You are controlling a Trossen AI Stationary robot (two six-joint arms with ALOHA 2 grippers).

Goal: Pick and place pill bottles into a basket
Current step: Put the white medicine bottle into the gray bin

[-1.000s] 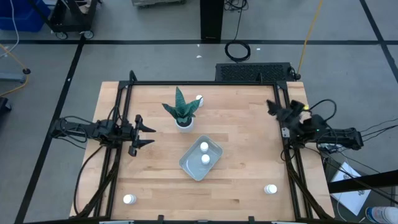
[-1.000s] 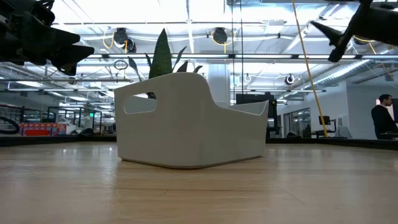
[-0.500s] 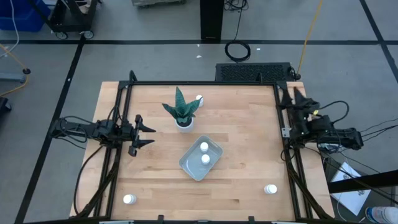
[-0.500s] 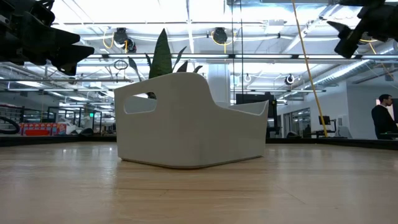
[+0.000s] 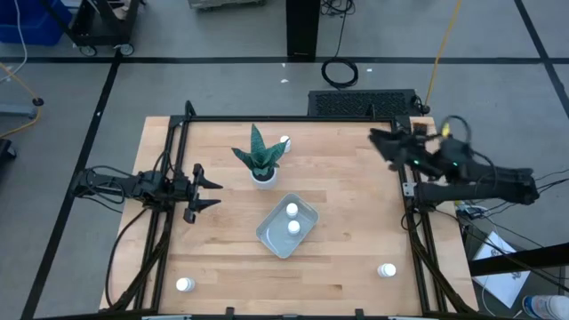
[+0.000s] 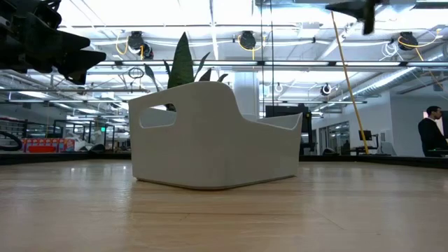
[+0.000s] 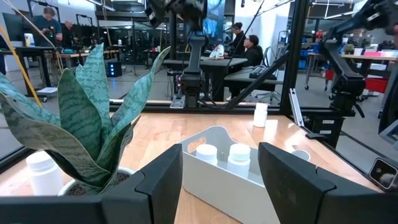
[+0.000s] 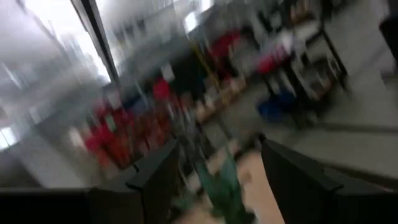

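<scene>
Two small white cylindrical pill bottles with white caps (image 5: 292,219) are standing upright in the shallow pale blue-grey opaque plastic basket (image 5: 270,236), which is lying at the centre of the pale wooden table (image 5: 347,258). Three more are waiting outside it — one at about seven o'clock from the basket near the table's front corner (image 5: 184,285), one at about four o'clock near the opposite front corner (image 5: 387,270), and one at twelve o'clock, just beside the green snake plant in its white pot (image 5: 259,158).

By their look these bottles are light, rigid and smooth-sided, so they are likely to tip or slip; taking hold across the body just below the cap, from above, seems the safest grip.

The left gripper (image 5: 208,189) is hovering at nine o'clock from the basket, its two dark fingers spread apart and holding nothing, pointing toward the plant and basket. The right gripper (image 5: 380,142) is hanging high at two o'clock from the basket, near the table's edge; its fingers appear parted and empty in its wrist view, though that view is smeared.
</scene>
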